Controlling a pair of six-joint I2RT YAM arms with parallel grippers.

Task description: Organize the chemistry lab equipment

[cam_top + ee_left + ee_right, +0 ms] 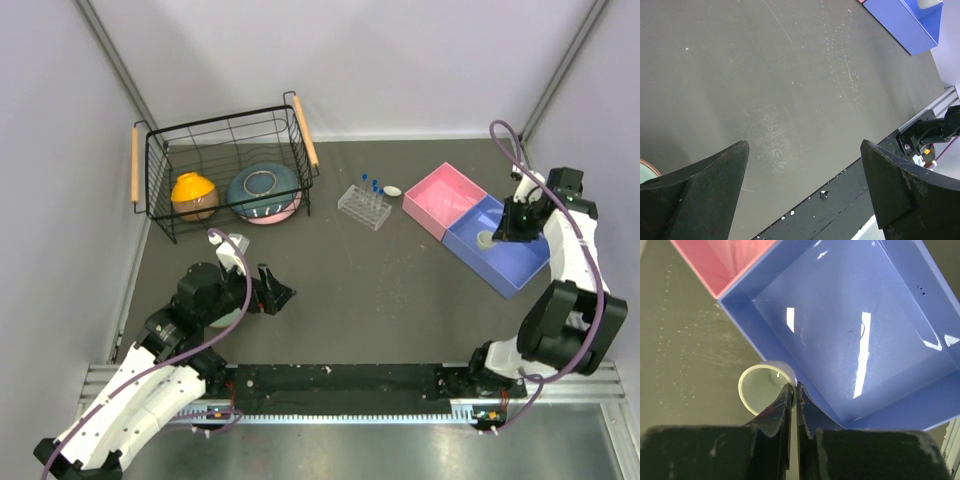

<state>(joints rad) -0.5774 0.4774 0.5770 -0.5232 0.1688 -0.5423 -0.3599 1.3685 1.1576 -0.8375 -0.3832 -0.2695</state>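
My right gripper [795, 386] is shut on the rim of a tiny white round cup [756, 388], one finger inside the cup and one outside. The cup hangs at the near-left wall of the blue bin [840, 340]; in the top view the cup [486, 239] shows over the blue bin [520, 268]. A clear tube rack [362, 206] stands mid-table with blue-capped tubes [370, 183] at its far end. A second white cup [393, 191] lies just right of it. My left gripper [285, 297] is open over bare table, its fingertips [742, 150] wide apart with nothing between them.
A pink bin [445, 198] adjoins the blue bin on its left. A black wire basket [228, 170] at the back left holds an orange bowl [194, 195] and a blue bowl [265, 192]. The black rail [340, 378] runs along the near edge.
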